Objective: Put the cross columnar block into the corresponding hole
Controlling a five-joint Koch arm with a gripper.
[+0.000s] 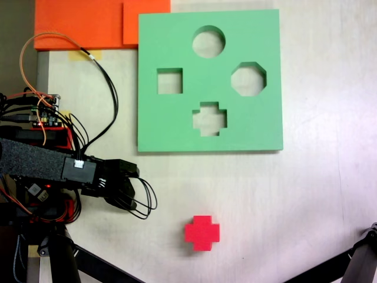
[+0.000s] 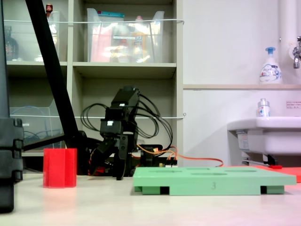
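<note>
The cross columnar block [image 1: 202, 232] is bright red foam and stands alone on the white table, toward the bottom of a fixed view. In another fixed view the block [image 2: 59, 168] stands at the left. The green foam board [image 1: 177, 127] lies flat above it, and the corresponding hole [image 1: 209, 118], plus-shaped, is in the board's lower middle with nothing in it. My gripper [image 1: 134, 191] hangs at the left, well apart from the block and the board. It points down at the table [image 2: 117, 172]. Its dark fingers overlap with cables, so their gap is unclear.
The board [image 2: 214, 181] also has a round cutout [image 1: 208, 42], a square cutout [image 1: 169, 81] and an octagonal cutout [image 1: 248, 79]. Orange foam sheets [image 1: 88, 23] lie at the top left. Loose cables [image 1: 106, 82] loop beside the arm. Black stand legs [image 1: 362, 259] cross the bottom corners.
</note>
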